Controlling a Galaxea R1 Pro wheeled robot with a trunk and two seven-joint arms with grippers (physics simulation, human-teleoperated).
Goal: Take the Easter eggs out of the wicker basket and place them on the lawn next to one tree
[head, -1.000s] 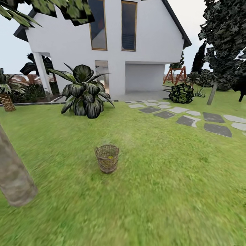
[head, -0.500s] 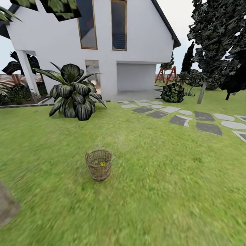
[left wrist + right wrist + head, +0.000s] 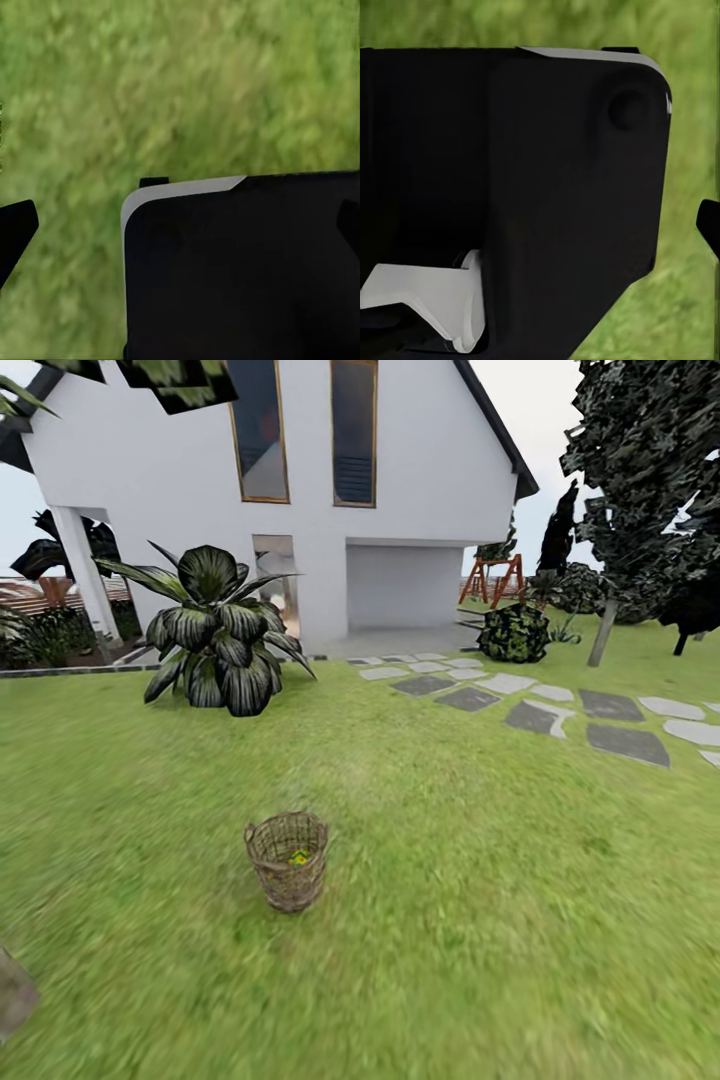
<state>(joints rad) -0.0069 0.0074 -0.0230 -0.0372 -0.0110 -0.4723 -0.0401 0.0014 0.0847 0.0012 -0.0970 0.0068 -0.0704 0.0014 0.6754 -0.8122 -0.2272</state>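
The round brown wicker basket (image 3: 287,873) stands upright on the lawn (image 3: 470,880), a little left of centre in the head view. Through its open top a patch of a yellow Easter egg (image 3: 299,856) shows; how many lie inside I cannot tell. A grey-brown tree trunk (image 3: 12,995) just cuts into the lower left corner. In the left wrist view my left gripper (image 3: 180,225) is open, its dark fingertips (image 3: 16,229) far apart over grass and a black robot part. In the right wrist view my right gripper (image 3: 540,225) has one fingertip (image 3: 709,225) at the picture's edge, holding nothing.
A white house (image 3: 300,510) stands behind a big dark-leaved plant (image 3: 215,630). Grey stepping stones (image 3: 540,715) run across the right. A dark-leaved tree with a thin trunk (image 3: 603,632) and a shrub (image 3: 515,633) stand at the far right. Open grass surrounds the basket.
The head camera has swung and moved on: the thick trunk at the left has slid almost out of the picture. The basket itself has not moved on the grass.
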